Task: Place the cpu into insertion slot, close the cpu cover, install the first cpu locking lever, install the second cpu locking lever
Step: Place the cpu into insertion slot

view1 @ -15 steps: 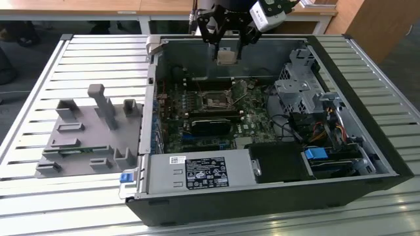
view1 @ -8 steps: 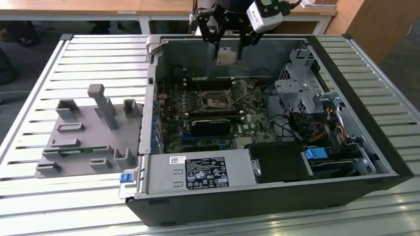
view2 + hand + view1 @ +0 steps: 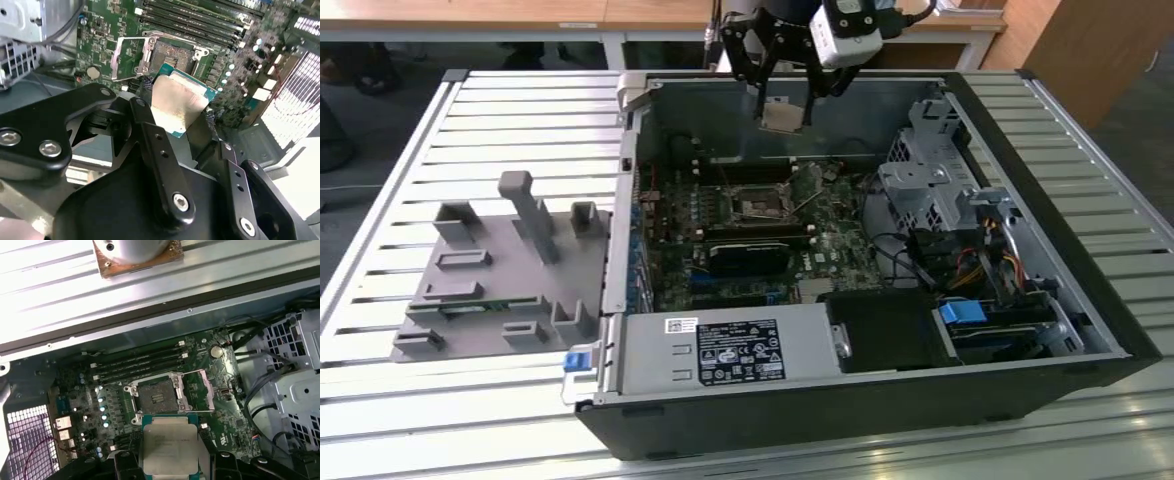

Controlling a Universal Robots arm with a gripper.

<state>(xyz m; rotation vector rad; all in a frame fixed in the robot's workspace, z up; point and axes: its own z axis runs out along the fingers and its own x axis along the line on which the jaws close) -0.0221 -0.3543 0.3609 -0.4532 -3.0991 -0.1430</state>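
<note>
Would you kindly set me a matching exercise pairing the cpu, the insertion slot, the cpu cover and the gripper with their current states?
Things:
1. cpu
2. insertion slot
3. cpu cover
4. gripper

States:
A. flipped open
B. empty and uncovered
C. held in the air
D. gripping

Pairs: 1-C, 2-B, 3-A, 4-D

We are counting one cpu (image 3: 167,450), hanging above one insertion slot (image 3: 156,400), the single socket we are finding on the board. One cpu cover (image 3: 115,60) is standing open just beside the insertion slot. We are seeing one gripper (image 3: 785,112) with two fingers (image 3: 150,135) above the insertion slot. Four long memory slots (image 3: 137,359) are lying side by side near it. One coin cell (image 3: 215,351) is sitting past the cover, and one black finned block (image 3: 747,255) is lying on the opposite side.
</note>
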